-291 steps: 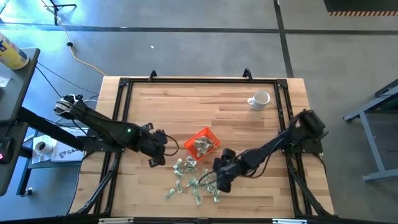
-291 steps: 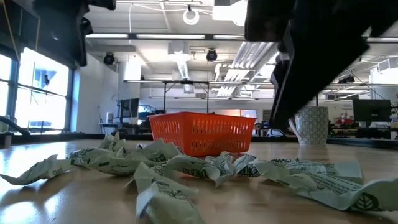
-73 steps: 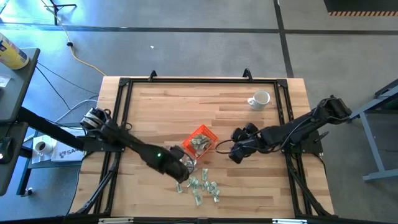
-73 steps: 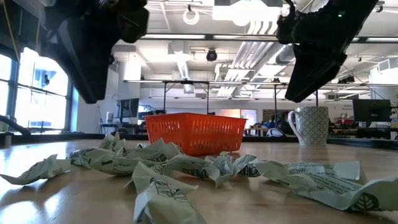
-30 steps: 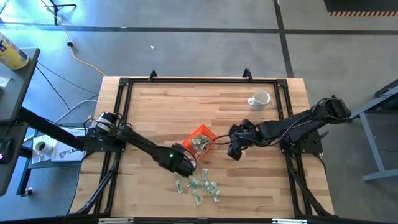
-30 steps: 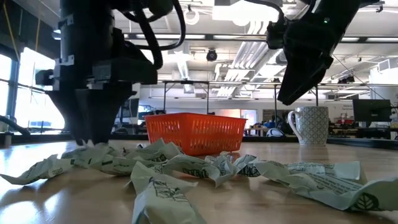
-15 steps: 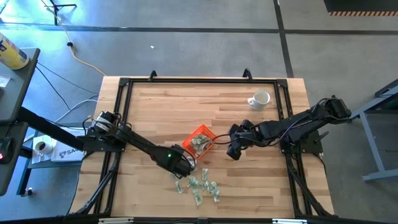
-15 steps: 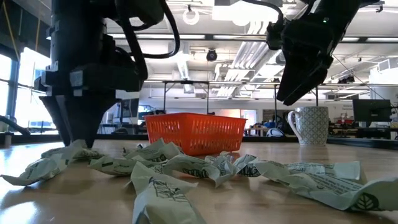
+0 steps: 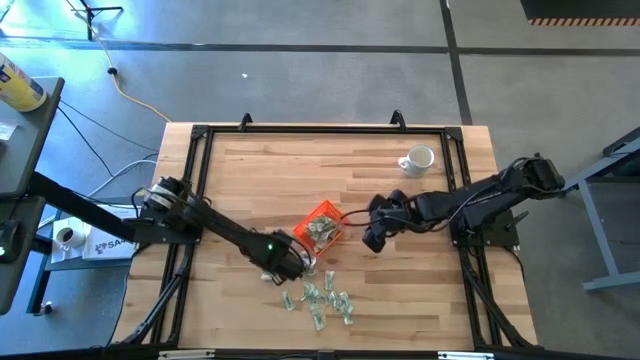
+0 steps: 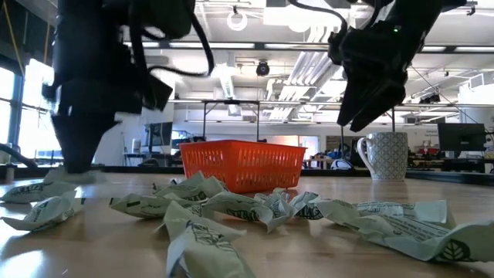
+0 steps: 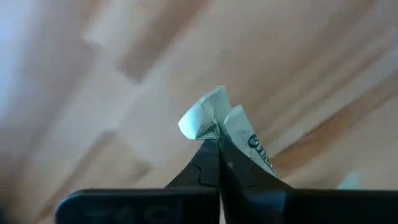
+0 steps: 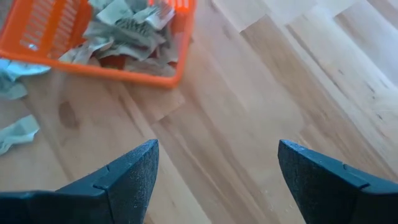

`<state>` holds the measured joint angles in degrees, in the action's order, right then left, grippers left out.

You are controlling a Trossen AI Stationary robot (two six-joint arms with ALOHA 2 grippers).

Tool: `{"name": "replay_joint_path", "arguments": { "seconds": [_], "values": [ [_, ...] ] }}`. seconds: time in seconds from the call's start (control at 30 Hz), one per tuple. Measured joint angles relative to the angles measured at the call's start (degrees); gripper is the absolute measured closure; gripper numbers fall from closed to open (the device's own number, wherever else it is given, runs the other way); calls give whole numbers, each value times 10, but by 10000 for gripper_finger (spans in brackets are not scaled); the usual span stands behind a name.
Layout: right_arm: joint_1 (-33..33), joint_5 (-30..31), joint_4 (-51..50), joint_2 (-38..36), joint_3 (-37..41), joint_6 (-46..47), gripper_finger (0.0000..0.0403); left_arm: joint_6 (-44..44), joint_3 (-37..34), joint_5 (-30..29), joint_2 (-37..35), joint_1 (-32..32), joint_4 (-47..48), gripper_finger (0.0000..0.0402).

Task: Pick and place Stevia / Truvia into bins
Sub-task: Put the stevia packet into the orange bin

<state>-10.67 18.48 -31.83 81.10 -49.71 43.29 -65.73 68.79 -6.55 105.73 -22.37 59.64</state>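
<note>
Many pale green and white Stevia sachets [image 9: 322, 298] lie crumpled on the wooden table [image 9: 250, 170] near its front edge, also in the low view [image 10: 255, 208]. Several more fill the orange tray [image 9: 322, 226], seen too in the right wrist view [image 12: 118, 37]. My left gripper [image 9: 272, 272] points down just left of the pile, shut on one sachet [image 11: 214, 121]. My right gripper [image 9: 372, 240] hangs open above the table, right of the tray, with nothing between its fingers [image 12: 134, 177]. My left gripper pinches one crumpled sachet between its two fingertips [image 11: 211, 152], at a creased part near the sachet's middle [image 11: 219, 129]. The fingers come from above, pointing down. Both ends of the sachet stick out past the tips; I cannot tell whether it is clear of the table.
A white mug [image 9: 416, 160] stands at the far right of the table, also in the low view [image 10: 386, 157]. A black frame [image 9: 320, 128] runs along the table's edges. Bare wood lies at the far left and middle.
My left gripper has come down, rolled a little, and shut on a sachet at the pile's left edge. My right gripper has stayed open, moved away from the pile and risen a little.
</note>
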Motion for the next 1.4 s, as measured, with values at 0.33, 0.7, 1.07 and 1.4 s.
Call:
{"name": "replay_joint_path", "arguments": {
  "seconds": [0.33, 0.7, 1.07, 1.4],
  "values": [
    [34, -1, 5, 0, 0, -1, 84, 87, 2, -52, -95, 90, 34, 382],
    [37, 2, 7, 0, 0, 17, 84, 190, 2, -63, -102, 136, 43, 228],
    [37, 4, 7, 0, 0, 17, 84, 190, -45, -46, -102, 154, 45, 162],
    [37, -1, 7, 0, 0, 17, 84, 175, -109, 28, -102, 156, -67, 214]
  ]
}}
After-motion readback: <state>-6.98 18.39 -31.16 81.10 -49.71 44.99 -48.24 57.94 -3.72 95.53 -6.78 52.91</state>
